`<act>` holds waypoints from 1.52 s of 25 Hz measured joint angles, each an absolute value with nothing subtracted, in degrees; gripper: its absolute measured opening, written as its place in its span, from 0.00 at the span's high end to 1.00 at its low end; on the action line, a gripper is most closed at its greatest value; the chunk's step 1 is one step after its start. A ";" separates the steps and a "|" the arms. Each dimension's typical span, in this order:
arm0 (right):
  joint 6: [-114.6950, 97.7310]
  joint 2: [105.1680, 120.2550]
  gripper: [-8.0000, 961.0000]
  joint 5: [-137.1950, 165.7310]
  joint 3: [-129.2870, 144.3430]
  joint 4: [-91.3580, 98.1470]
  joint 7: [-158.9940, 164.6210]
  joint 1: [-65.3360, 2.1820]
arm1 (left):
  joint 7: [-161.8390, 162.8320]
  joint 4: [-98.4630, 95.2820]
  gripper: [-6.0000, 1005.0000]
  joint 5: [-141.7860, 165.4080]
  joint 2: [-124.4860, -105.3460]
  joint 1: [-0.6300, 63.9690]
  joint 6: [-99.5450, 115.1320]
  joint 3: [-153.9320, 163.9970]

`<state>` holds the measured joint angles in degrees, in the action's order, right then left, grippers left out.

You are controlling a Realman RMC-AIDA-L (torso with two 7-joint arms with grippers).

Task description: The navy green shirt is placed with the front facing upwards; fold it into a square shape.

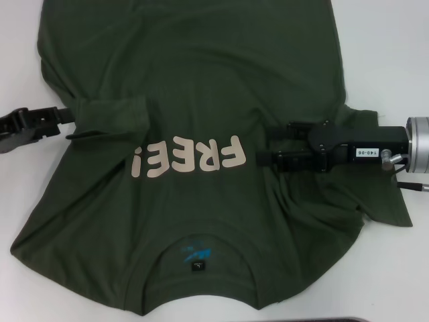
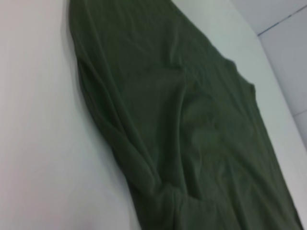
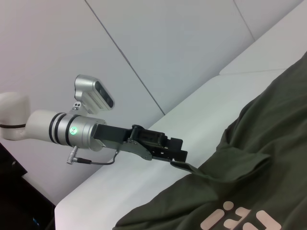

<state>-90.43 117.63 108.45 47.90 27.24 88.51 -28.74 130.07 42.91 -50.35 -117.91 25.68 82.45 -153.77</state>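
Now the left (image 1: 70, 127) gripper pinches the navy green shirt (image 1: 201, 80) (sleeves folded inward).

navy green shirt (image 1: 201, 100) hem cut off by the head view's far edge, left gripper (image 1: 72, 127) fingertips hidden under the folded sleeve, right gripper (image 1: 265, 149) finger state unclear

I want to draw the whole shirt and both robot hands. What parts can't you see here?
- Navy green shirt: its far hem is cut off by the head view's top edge.
- Left tool: its grip is hidden by the sleeve fold.
- Neck label: too small to read.
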 joint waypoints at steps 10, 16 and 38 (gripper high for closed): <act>-90.54 117.59 0.04 108.45 47.90 27.24 88.68 -28.74 | 131.12 42.71 0.45 -50.18 -117.93 25.47 81.32 -151.18; -90.53 117.60 0.04 108.45 47.90 27.24 88.68 -28.66 | 131.20 42.71 0.45 -50.14 -117.95 25.10 81.28 -150.95; -90.44 117.60 0.04 108.45 47.95 27.24 88.68 -28.37 | 132.67 41.08 0.45 -46.52 -117.99 25.49 80.21 -150.93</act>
